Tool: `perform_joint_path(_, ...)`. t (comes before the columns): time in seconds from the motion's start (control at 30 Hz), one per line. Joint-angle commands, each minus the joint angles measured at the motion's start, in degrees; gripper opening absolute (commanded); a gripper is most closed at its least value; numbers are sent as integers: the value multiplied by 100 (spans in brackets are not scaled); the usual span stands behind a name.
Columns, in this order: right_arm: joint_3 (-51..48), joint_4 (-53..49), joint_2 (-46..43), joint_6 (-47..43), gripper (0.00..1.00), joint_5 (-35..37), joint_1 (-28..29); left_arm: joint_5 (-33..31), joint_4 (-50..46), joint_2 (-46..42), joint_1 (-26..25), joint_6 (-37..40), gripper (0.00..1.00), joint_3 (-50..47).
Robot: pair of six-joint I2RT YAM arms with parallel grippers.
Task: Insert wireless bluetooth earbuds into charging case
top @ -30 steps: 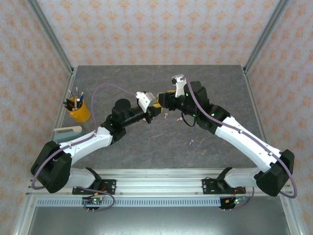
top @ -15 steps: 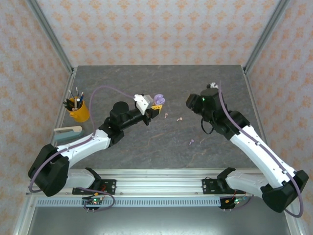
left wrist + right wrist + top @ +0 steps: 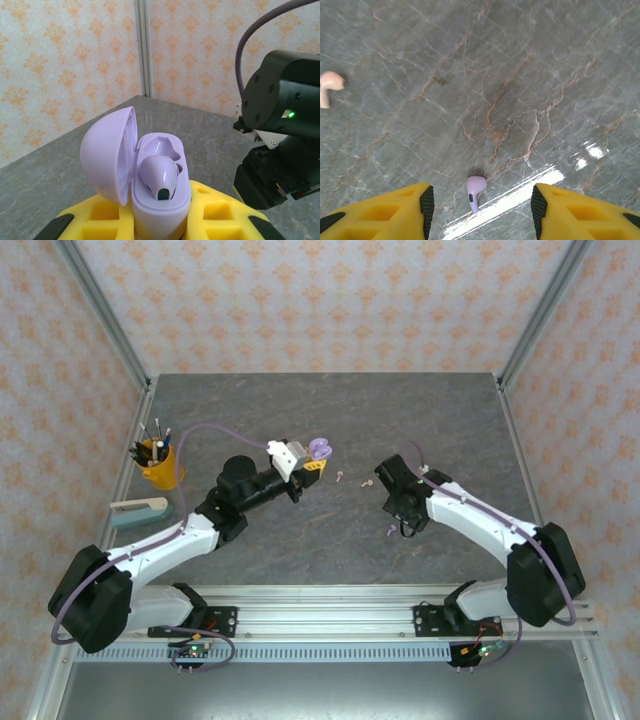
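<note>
**Overhead and up close: two claws, one lilac case, four small buds**

The left gripper (image 3: pixel 161 226) is clamped on the lilac case (image 3: pixel 161 197), its yellow fingers (image 3: pixel 102 215) pressed to the case's lower sides and holding it upright above the table (image 3: pixel 450 420). The case's lid (image 3: pixel 107 150) is swung back to the left. One lilac earbud (image 3: pixel 159 175) sits in the near socket, while the far socket (image 3: pixel 162 146) shows bare. In the top view the case (image 3: pixel 320 448) rides at the tip of the left arm, left of the table's centre.

The right gripper (image 3: pixel 480 215) points down at the grey veined stone with its yellow fingers (image 3: pixel 395 210) apart and holding nothing. A second lilac earbud (image 3: pixel 475 189) lies on the table between them, touching neither, stem toward the camera. From above, this bud (image 3: pixel 391 531) lies just near of the right wrist.

Two pale pink earbuds (image 3: pixel 341 477) (image 3: pixel 367 481) lie close together on the stone between the two claws; one of them (image 3: pixel 329 85) shows at the left edge of the right wrist view.

Further out, at the table's left side, stand a yellow cup of pens (image 3: pixel 160 465) and — nearer the arms — a pale, teal-edged object (image 3: pixel 138 508) that is too small to name.
</note>
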Motion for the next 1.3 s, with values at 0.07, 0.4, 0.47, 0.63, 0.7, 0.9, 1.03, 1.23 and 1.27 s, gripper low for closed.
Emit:
perform_joint_path(0.07, -25, 134, 428, 271, 55, -337, 8, -138, 414, -118, -32, -15, 0, -139)
perform_joint_path(0.4, -136, 469, 951, 247, 52, -625, 61, -138, 514, -49, -38, -32, 0, -157)
perform_joint_path(0.47, -172, 531, 1028, 236, 51, -670, 67, -138, 526, -41, -33, -41, 0, -162)
perform_joint_path(0.63, -216, 625, 1172, 208, 49, -731, 69, -155, 538, -40, -32, -42, 0, -184)
perform_joint_path(0.7, -240, 665, 1205, 194, 48, -748, 70, -164, 541, -43, -32, -41, 0, -184)
perform_joint_path(0.9, -276, 753, 1290, 180, 45, -745, 69, -173, 542, -10, -33, -35, 0, -175)
perform_joint_path(1.03, -306, 780, 1322, 157, 41, -724, 69, -182, 547, 12, -32, -34, 0, -175)
perform_joint_path(1.23, -342, 796, 1324, 148, 34, -713, 69, -191, 547, 28, -32, -41, 0, -175)
perform_joint_path(1.27, -342, 795, 1318, 140, 34, -713, 74, -191, 547, 31, -32, -41, 0, -168)
